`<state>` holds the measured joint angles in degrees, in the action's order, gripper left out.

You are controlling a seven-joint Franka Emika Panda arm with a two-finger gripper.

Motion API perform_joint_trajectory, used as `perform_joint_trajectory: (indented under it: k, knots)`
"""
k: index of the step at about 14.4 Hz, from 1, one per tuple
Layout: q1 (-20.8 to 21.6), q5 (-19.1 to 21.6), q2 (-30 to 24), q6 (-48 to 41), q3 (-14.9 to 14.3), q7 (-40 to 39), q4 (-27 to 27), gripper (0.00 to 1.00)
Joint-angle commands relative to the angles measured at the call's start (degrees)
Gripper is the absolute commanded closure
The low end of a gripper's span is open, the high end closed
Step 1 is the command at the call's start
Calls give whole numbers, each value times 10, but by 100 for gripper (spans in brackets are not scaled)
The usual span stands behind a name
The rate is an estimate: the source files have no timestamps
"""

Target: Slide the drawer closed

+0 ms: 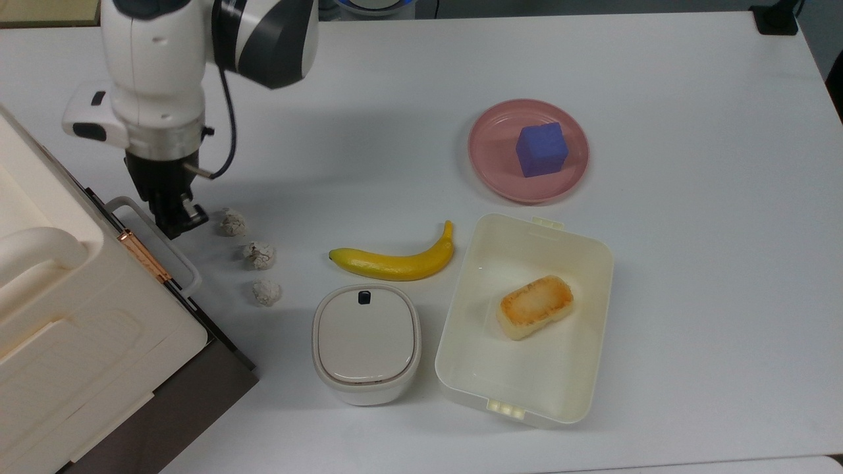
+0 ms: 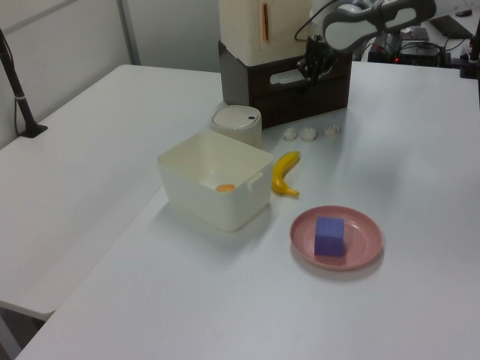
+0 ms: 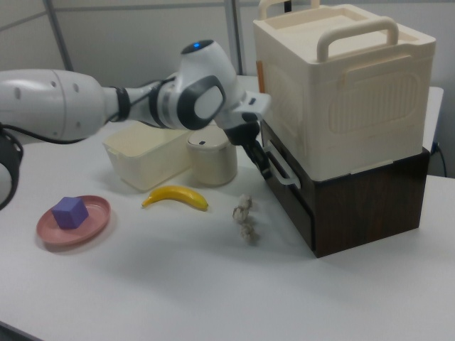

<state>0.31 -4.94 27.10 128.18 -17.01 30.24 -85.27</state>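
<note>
Top view looks straight down; left and right views face across the table [image 1: 691,99].

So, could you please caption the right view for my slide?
Panda hand at the closed drawer's white handle, three crumpled balls alongside.

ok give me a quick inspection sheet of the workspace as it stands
surface: white table, no spills seen.
job's things: drawer pushed in, its dark front flush with the cabinet; white loop handle sticks out.
clutter: three crumpled white lumps in a row near the handle; banana; lidded round container; open white tub holding a toasted bread piece; pink plate with a blue cube.
grippers: gripper at the handle's far end in the top view.
cables: black cable looping along the wrist.
surroundings: cream carry case on top of the cabinet.
</note>
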Motion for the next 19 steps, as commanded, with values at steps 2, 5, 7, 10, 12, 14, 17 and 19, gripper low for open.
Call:
perform_joint_trajectory:
  k: [2, 5, 7, 10, 12, 14, 17, 19]
  knots:
    - [60, 36, -107, -112, -7, -148, -67, 68]
    - [93, 40, -151, -186, -1, -234, -72, 42]
    - [90, 40, -180, -241, 38, -277, -73, 19]
    - [90, 39, -216, -249, 54, -317, -96, 0]
    - [89, 40, -226, -254, 54, -341, -97, 0]
    - [89, 39, -229, -261, 54, -344, -96, 0]
    - [89, 39, -232, -280, 54, -342, -96, 0]
    - [88, 39, -237, -282, 54, -343, -96, 0]
